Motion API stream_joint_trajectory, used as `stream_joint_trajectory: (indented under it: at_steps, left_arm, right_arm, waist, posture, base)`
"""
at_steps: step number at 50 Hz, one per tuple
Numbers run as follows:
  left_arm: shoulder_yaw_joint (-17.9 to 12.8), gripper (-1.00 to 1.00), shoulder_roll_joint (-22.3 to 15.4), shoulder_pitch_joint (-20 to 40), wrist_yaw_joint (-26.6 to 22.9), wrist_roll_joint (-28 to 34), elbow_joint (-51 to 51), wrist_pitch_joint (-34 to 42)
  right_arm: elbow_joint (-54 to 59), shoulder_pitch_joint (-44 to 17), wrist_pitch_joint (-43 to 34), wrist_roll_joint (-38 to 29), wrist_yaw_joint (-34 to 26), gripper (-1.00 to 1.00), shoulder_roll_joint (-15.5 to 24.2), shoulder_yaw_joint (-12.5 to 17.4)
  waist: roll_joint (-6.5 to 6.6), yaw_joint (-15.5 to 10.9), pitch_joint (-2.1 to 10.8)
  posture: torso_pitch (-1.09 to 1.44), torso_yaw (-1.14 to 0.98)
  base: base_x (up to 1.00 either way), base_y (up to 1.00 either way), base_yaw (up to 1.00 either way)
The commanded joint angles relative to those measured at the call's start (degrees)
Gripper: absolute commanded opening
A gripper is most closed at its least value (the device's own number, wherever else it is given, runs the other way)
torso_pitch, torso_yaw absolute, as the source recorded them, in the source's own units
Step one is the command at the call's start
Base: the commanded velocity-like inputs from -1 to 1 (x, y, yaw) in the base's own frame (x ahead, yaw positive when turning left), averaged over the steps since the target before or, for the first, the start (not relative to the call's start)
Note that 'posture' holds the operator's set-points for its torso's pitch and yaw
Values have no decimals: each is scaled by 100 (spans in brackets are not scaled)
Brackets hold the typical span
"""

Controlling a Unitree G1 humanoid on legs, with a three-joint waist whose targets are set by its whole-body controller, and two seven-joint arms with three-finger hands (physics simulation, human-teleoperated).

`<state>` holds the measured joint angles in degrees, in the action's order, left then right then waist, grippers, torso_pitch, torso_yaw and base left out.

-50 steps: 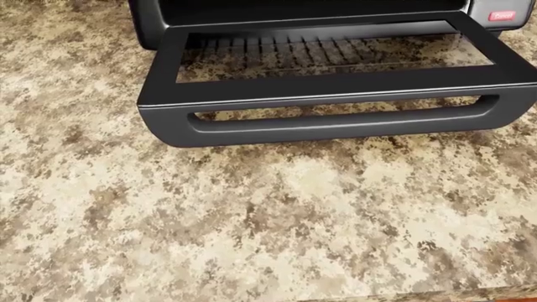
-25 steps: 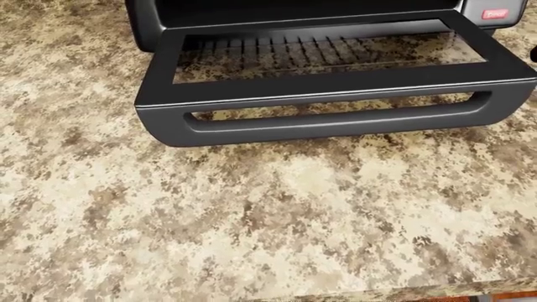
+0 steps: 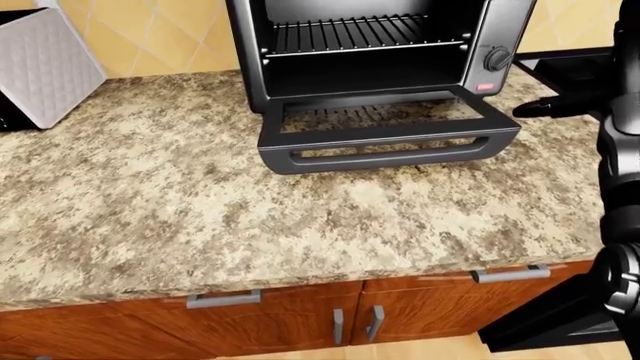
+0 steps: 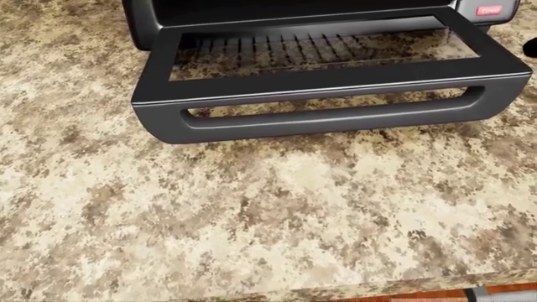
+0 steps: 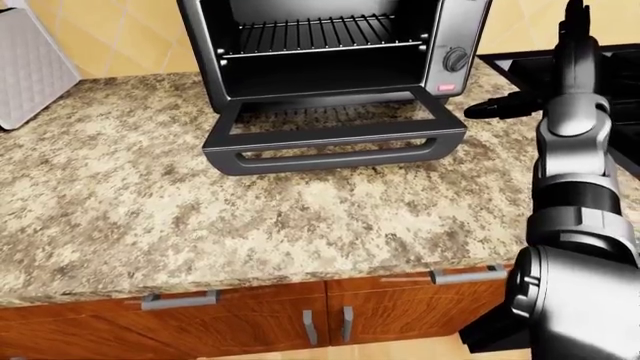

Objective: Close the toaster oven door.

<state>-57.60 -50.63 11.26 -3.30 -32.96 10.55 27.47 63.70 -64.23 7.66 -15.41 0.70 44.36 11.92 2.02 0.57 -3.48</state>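
One arm only in view: the right forearm rises along the right edge of the right-eye view, and its right hand (image 5: pixel 500 109) shows as dark fingers pointing left, just beside the right corner of the dropped door; it holds nothing, though how far the fingers are spread I cannot tell. Left hand not seen in any view. Nearest the camera, wooden cabinet fronts with metal pulls (image 3: pixel 224 299) under the granite counter (image 3: pixel 150 202). Further up, the toaster oven door (image 4: pixel 319 75) lies fully open, near flat over the counter, glass pane upward, its bar handle (image 4: pixel 327 119) along the near edge. Behind it the toaster oven (image 3: pixel 370 45) stands with cavity exposed, wire rack (image 5: pixel 300 34) inside, knob (image 3: pixel 497 58) and red label on the right panel. A white quilted box (image 3: pixel 45 64) sits well apart at left. Judgement: step in hand is the approach. To do it well, bring the fingers under the handle or the door's right edge, lift in an arc about the hinge at the oven's base, and push to the end so it seats, without shoving the oven away.
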Motion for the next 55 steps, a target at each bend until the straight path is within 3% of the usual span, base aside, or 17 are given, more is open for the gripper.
stream_joint_trajectory:
  at_steps: [1,55]
  left_arm:
    - [-90,100,-172,77,-2,3,128,-160]
    - [-127,100,-196,68,-7,-9,121,-134]
  right_arm:
    - [-235,-258,125,9,38,100,97,42]
    - [96,-541,373,-880,311,100,-191,-207]
  waist:
    - [-2,-2,134]
    - [25,0,135]
  posture:
    - [0,0]
    - [0,0]
  base:
    - [0,0,0]
    - [0,0,0]
